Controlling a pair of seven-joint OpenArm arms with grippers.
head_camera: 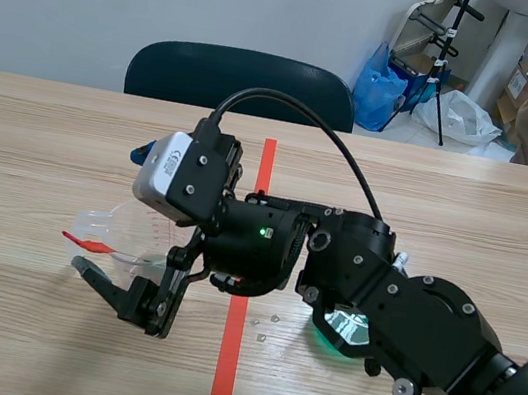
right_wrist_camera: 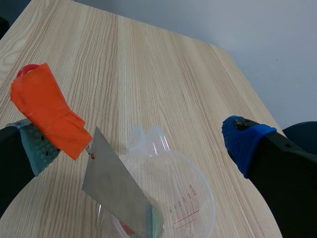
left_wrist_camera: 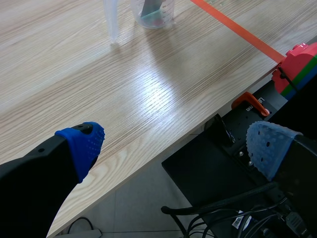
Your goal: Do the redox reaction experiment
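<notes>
Scene view: right arm partly hides cup; chair beyond.

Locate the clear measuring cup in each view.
Scene view: measuring cup left of the tape line.
Left wrist view: measuring cup far ahead of the left gripper, beside the tape line.
Right wrist view: measuring cup between the right gripper fingers, metal sheet inside.
Shared landmark: the tape line, absent from the right wrist view.

Right arm sprawls over the clear measuring cup, most of it visible (markings too). Something glowing green under the arm, unidentifiable. Tiny specks by the tape line, too small to tell. Metal sheet, lower end cut off.
</notes>
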